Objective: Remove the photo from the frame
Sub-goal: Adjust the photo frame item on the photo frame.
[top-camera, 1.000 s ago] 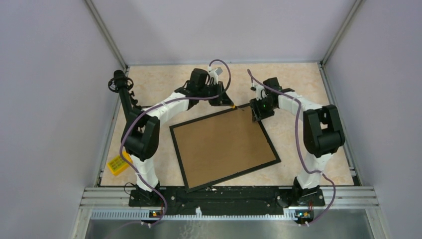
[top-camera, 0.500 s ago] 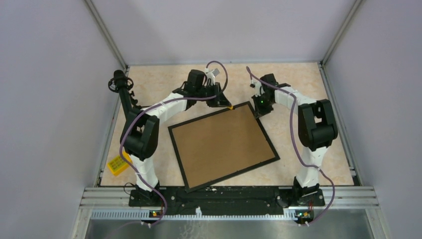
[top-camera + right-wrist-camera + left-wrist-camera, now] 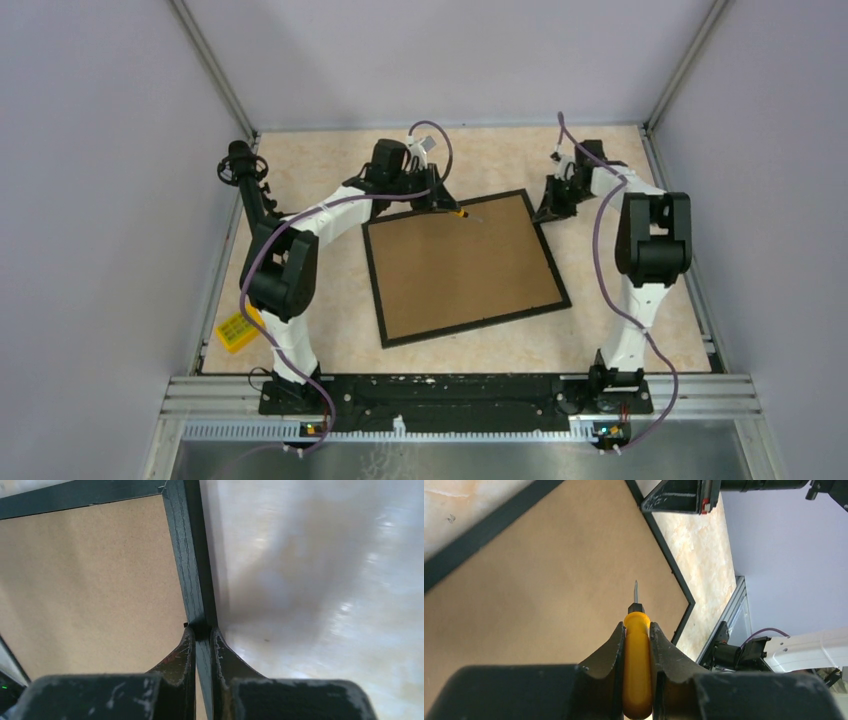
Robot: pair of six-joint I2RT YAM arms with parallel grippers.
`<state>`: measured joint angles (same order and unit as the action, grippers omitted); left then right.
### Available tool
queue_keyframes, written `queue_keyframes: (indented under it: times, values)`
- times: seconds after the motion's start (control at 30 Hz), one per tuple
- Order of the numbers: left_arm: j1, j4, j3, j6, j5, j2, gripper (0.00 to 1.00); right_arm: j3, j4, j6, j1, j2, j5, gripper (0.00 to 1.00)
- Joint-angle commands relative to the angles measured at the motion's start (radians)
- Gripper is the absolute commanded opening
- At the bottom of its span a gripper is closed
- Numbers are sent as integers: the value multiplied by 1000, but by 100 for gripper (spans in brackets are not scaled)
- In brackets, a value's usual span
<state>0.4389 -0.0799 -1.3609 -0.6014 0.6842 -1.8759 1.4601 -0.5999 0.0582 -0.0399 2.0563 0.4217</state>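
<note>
The pale marbled counter (image 3: pixel 500 160) carries the frame (image 3: pixel 465 265), which lies flat just beyond the middle, its brown fibreboard back turned up inside the thin black border. Its long axis runs roughly from 9 to 3 o'clock, the right end swung a little toward 2, so one corner points at about 1 o'clock and the opposite one at about 7. The left gripper (image 3: pixel 445 205) reaches over the frame's far edge at about 11 o'clock, its fingers (image 3: pixel 611 645) clamped on the yellow handle of a screwdriver (image 3: pixel 637 670). The thin metal tip points across the brown back toward 4 o'clock; I cannot tell whether it touches the board. The right gripper (image 3: pixel 201 632) sits at the 1 o'clock corner, its fingers (image 3: pixel 186 647) pinched together on the black border of the right-hand side. A small yellow object (image 3: pixel 235 330) lies at the counter's left edge, about 8 o'clock, well apart from the frame.
</note>
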Motion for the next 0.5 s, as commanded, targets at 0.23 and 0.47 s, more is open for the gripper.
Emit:
queue_keyframes:
  times: [0.23, 0.47]
  values:
    - [-10, 48, 6, -18, 23, 27, 0, -231, -73, -118, 127, -153, 84, 51]
    - [-11, 65, 11, -37, 34, 18, 0, -260, -143, -128, 120, -159, 66, 47]
